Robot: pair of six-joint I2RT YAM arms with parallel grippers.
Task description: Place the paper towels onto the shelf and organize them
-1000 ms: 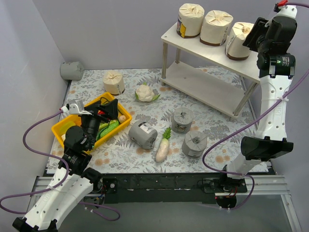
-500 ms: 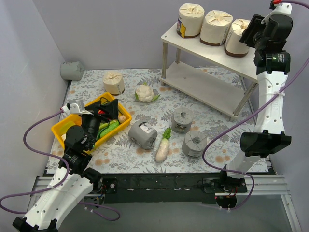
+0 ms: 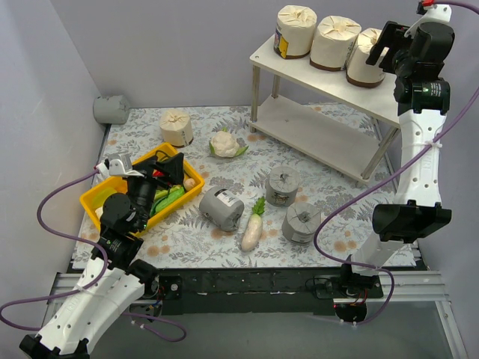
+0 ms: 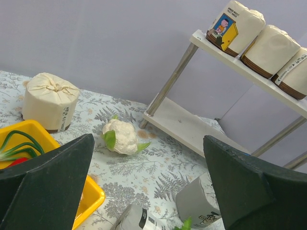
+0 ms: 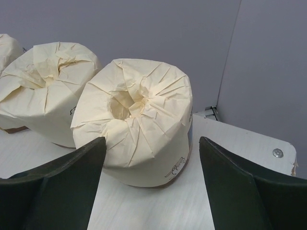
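right jaws stand apart, flanking a cream roll upright on the shelf top; left jaws wide apart by the tray.

The right gripper, clamped a second ago on the cream paper-wrapped roll with a brown band at the 3 o'clock end of the row on top of the pale wooden shelf, now holds its jaws parted either side of it. The roll still stands upright, now a little nearer its 9 o'clock neighbour. The gripper sits slightly further toward 12 o'clock.
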